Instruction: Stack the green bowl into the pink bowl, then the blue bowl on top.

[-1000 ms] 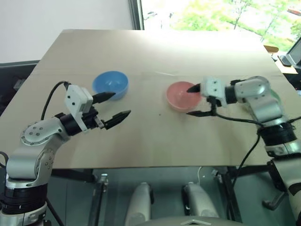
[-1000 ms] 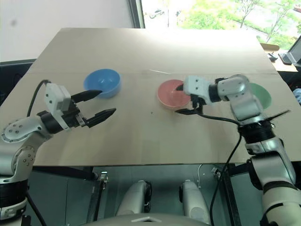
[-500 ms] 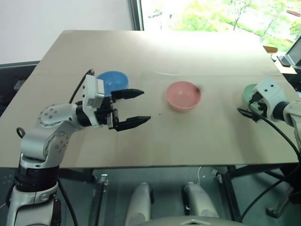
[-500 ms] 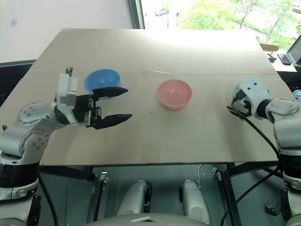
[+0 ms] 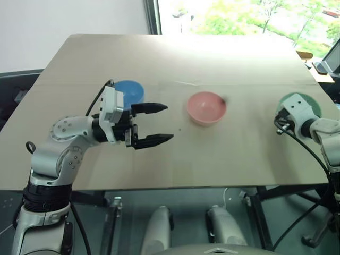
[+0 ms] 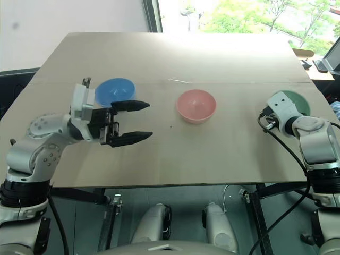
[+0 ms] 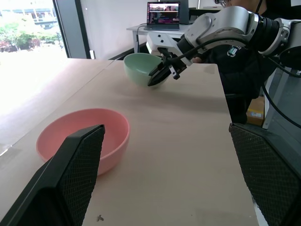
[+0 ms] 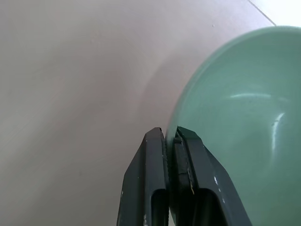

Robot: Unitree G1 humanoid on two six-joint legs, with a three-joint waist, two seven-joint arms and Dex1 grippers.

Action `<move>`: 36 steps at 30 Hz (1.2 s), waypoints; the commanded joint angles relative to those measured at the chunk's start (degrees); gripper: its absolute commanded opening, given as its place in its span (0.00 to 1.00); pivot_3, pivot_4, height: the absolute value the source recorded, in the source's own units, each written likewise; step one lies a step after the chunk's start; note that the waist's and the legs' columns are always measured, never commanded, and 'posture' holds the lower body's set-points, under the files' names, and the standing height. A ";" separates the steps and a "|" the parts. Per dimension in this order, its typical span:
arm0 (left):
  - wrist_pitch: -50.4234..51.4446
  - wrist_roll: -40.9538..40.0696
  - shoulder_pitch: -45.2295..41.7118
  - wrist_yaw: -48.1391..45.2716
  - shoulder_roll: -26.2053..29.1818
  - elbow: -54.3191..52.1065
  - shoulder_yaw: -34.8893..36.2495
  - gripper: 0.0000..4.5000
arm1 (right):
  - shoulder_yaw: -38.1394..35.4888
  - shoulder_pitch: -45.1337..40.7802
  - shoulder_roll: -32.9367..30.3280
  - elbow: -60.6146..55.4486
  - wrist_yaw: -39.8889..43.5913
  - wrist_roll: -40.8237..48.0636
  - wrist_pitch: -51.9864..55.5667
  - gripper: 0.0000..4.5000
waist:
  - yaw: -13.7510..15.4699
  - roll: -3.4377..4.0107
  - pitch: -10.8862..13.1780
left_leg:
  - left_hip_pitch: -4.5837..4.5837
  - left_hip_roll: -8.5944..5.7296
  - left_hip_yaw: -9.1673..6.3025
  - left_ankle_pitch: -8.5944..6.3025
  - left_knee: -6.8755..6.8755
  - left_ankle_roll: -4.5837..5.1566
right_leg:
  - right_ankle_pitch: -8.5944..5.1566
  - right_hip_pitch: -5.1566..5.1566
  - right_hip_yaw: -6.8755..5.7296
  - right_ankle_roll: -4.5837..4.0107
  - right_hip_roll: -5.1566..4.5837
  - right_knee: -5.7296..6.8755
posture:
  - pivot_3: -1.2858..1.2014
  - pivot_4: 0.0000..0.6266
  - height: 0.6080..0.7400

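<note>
The green bowl stands near the right edge of the table. My right gripper is shut on its near-left rim, one finger inside and one outside. At the middle of the table, the pink bowl is upright and empty. The blue bowl rests left of it, partly hidden behind my left wrist. My left gripper hovers open between the blue and pink bowls, pointing toward the pink one and holding nothing. The left wrist view shows the pink bowl close by and the green bowl beyond it.
The table's right edge runs close past the green bowl. Beyond that edge, a person in dark clothing sits at a desk with an open laptop. A window lies behind the far edge of the table.
My right arm swung from the pink bowl out to the right and shut on the green bowl's rim. My left gripper moved right and turned toward the pink bowl, still open.
</note>
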 commanded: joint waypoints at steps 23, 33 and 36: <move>-1.01 5.12 9.54 9.91 1.75 -3.60 7.03 1.00 | 15.31 -16.18 15.35 -1.60 14.92 10.00 -20.21 0.47 | 0.48 -0.02 0.01 | -0.05 0.02 -0.09 0.00 0.00 0.00 | 0.00 0.00 -0.12 -0.01 -0.02 -0.01 | 0.52 0.24 1.00; -2.72 20.68 7.98 26.42 2.11 -4.32 5.66 1.00 | -4.13 -4.14 15.70 -14.50 12.91 28.46 -17.52 0.81 | 0.62 -0.05 -0.01 | -0.04 0.02 -0.17 0.00 -0.03 0.00 | 0.00 0.04 -0.17 -0.01 -0.01 -0.02 | 0.52 0.24 1.00; -0.80 23.09 6.01 27.13 3.98 -3.79 4.55 1.00 | -8.61 1.08 10.94 -15.93 14.60 30.52 -16.71 0.81 | 1.20 -0.05 0.00 | -0.04 0.01 -0.17 0.00 -0.01 0.00 | 0.00 0.07 -0.19 -0.01 -0.03 -0.03 | 0.52 0.24 1.00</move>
